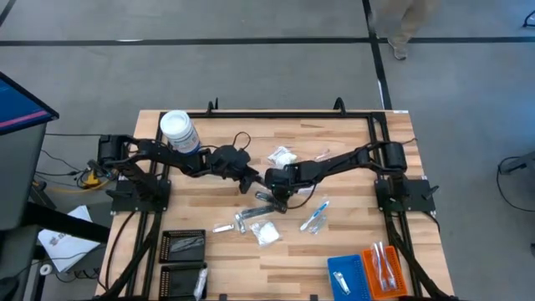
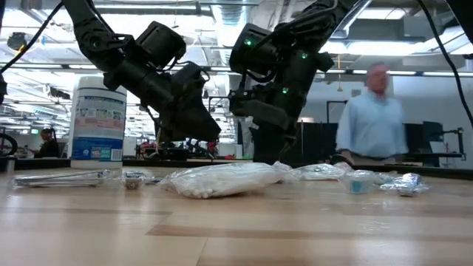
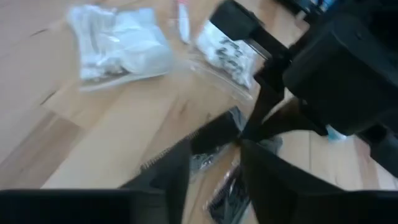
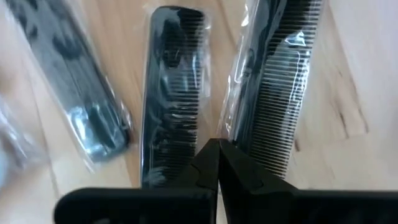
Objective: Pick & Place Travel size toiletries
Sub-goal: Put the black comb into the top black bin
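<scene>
Three black combs in clear wrappers lie side by side on the wooden table, just below my right gripper. That gripper is shut and points down at the gap between the middle comb and the comb beside it. My left gripper comes in from the table's left, slanting down, and is open over a wrapped comb, touching nothing. In the high view the two grippers stand close together at the table's middle. White sachets, wrapped toothbrushes and silvery pieces lie around them. My right gripper has its shut fingertips at the edge of a comb's clear wrapper, coming from above. Whether they touch or pinch the wrapper I cannot tell.
A big white-lidded jar stands at the far left behind my left arm. Black trays sit near the front left, and a blue tray and an orange tray at the front right. A person stands beyond the table.
</scene>
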